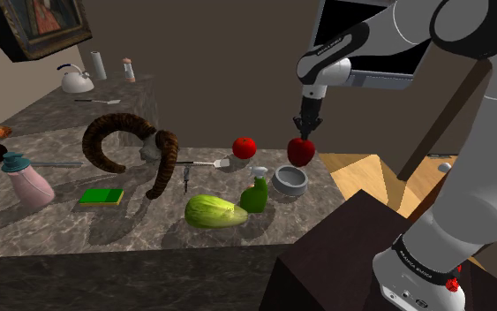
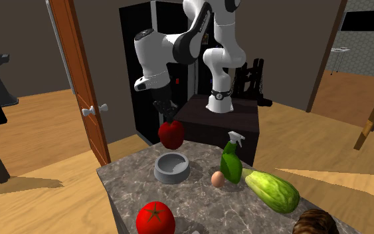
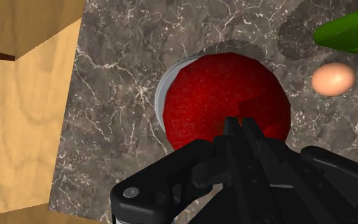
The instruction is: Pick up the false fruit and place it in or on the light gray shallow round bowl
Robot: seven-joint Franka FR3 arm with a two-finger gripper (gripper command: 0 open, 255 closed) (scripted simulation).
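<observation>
Tomato [image 1: 244,147] lay on the marbled surface [image 1: 61,230], with a green spray bottle [image 1: 255,196] on its near side. To their right in the shoulder view sat the shallow grey bowl [image 1: 289,187]. Directly above it, clear of the surface, hung the red false fruit [image 1: 301,152], the black fingers [image 3: 234,140] clamped on its top.

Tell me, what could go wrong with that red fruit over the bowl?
The gripper pinches the red fruit only at its top, so it might slip early. The grey bowl sits near the counter edge; a bounce could send the fruit overboard or against the egg beside it.
</observation>
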